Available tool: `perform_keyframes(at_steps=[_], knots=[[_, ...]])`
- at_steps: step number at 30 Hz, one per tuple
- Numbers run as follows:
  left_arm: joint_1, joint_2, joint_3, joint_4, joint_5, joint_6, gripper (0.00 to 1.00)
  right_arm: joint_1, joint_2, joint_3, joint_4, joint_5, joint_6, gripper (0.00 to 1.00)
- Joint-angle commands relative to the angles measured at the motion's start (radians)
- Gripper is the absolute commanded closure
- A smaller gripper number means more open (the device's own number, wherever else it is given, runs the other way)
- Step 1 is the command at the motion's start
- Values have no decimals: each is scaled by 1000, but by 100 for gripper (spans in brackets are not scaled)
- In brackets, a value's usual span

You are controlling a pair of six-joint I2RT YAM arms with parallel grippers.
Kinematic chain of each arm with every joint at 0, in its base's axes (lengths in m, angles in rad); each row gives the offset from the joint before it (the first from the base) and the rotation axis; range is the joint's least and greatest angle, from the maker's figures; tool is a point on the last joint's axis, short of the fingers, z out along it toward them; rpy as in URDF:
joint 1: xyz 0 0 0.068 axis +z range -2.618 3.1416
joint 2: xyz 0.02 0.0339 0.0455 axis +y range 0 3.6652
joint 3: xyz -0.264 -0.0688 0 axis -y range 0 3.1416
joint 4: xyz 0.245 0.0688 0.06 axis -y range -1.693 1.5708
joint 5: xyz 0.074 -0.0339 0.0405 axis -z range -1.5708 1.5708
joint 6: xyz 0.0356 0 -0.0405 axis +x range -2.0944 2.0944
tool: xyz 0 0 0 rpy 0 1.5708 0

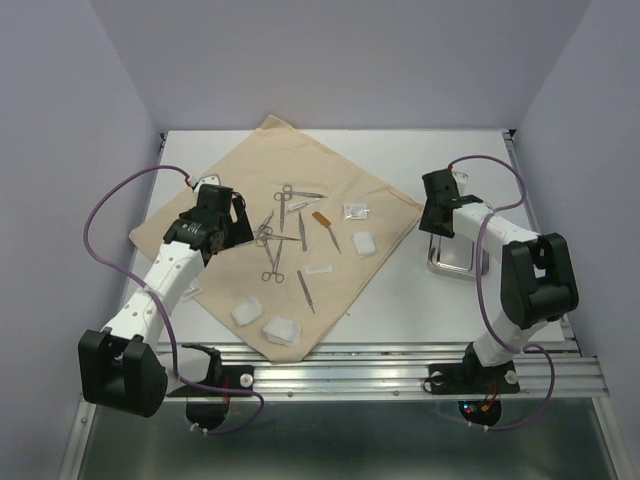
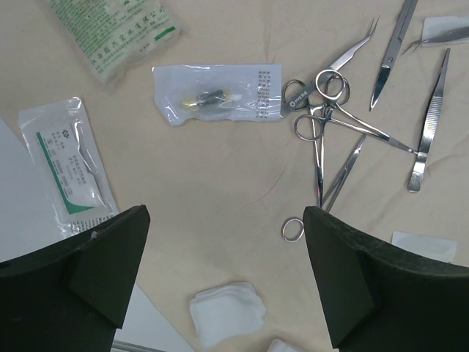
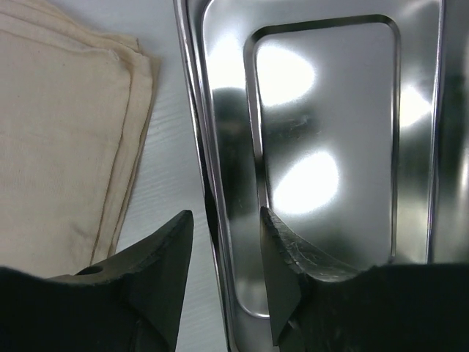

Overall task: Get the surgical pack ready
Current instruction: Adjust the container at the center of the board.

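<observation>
**While left gripper (image 2: 225,216) gapes, right gripper (image 3: 227,216) straddles the steel tray (image 3: 322,147) rim**

Where the beige woven cloth (image 1: 240,170) lies diamond-wise on the white table (image 1: 400,300), its soft, layered hem ends just beside the tray. A narrow strip of bare table shows between them. Rectangular and mirror-bright, with rounded corners and a raised rim, the tray sits on the table to the right of the cloth, not on it. The right gripper's dark fingers stand one inside and one outside the tray's left rim. A gap shows on each side, so nothing is clamped. The left gripper hangs with its fingers fully parted over the cloth, holding nothing. Below it lie slim silver scissors (image 2: 392,55), ridged forceps (image 2: 431,125), a fluffy white gauze pad (image 2: 227,312) and flat plastic packets (image 2: 220,94). More bare table lies on the near side of the tray.
</observation>
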Motion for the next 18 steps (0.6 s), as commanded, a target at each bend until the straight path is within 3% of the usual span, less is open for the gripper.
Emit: perform_keyframes(at_steps=[1, 4, 6, 7, 8, 11, 18], knots=[[-5, 6, 13, 3, -9, 7, 1, -2, 20, -4, 58, -25, 5, 52], [-5, 8, 13, 3, -9, 5, 1, -2, 39, -3, 67, -25, -3, 53], [-5, 5, 13, 3, -9, 4, 1, -2, 50, 2, 70, -24, -7, 62], [-5, 4, 11, 3, -9, 4, 1, -2, 53, 4, 72, -22, -10, 67], [-5, 4, 13, 3, -9, 4, 1, -2, 51, 5, 75, -22, -14, 80], [-5, 6, 11, 4, -9, 4, 1, -2, 37, 23, 65, -12, -40, 99], [-5, 21, 8, 9, -9, 7, 1, 11, -39, 70, 49, 5, -116, 99]])
